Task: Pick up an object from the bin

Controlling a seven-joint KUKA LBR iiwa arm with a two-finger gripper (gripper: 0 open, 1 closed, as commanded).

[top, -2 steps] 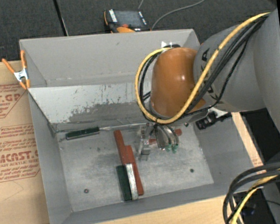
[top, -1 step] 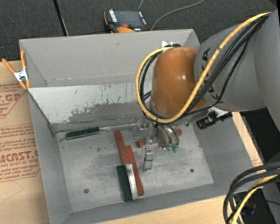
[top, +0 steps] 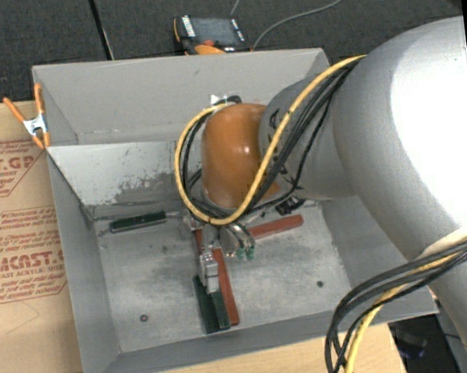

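My gripper [top: 212, 263] hangs below the orange cover, low over the middle of the bin floor. Right under it a thin red-brown stick [top: 228, 300] runs toward the bin's near wall. A dark green bar [top: 208, 309] lies against that stick on its left side. Whether the gripper touches either of them is hidden by its own body. A second red-brown stick [top: 275, 228] lies flat just right of the gripper, partly under the arm.
A dark green stick [top: 137, 222] lies at the foot of the bin's back slope, to the left. The arm and its cables cover the bin's right and back parts. Bare floor lies to the left and front right.
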